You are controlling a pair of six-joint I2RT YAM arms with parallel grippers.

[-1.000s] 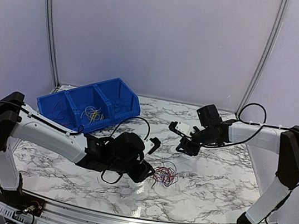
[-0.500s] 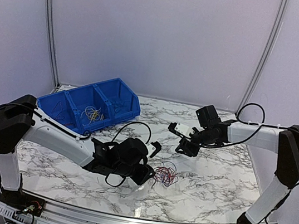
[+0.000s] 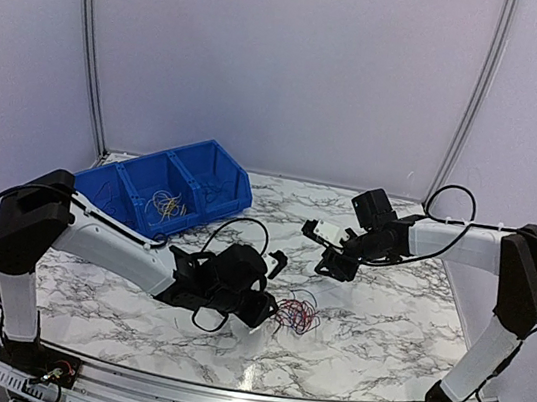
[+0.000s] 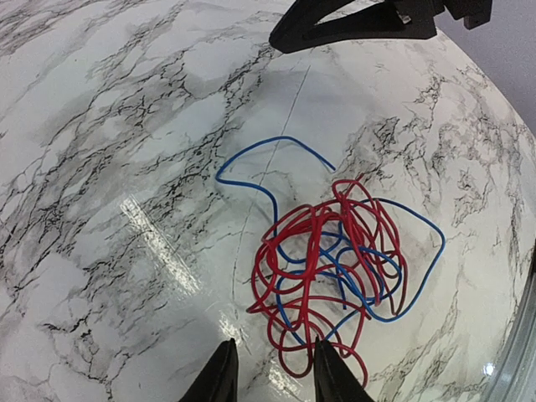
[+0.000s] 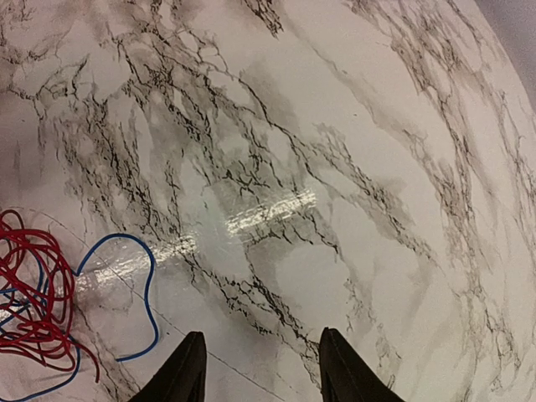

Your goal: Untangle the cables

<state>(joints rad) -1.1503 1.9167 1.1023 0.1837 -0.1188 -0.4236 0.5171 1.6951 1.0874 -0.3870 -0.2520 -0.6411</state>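
At ten o'clock on the bench (image 3: 394, 311) sits a blue bin (image 3: 165, 186). The left gripper (image 4: 275, 377) hangs low, fingers slightly parted and holding nothing, with the red-and-blue cables (image 4: 335, 264) lying just at its three o'clock. I'd have it pinch one loose blue end, not the knot. The right gripper (image 5: 261, 368), spread and empty, hovers at the cables' one o'clock and could pin the red mass.
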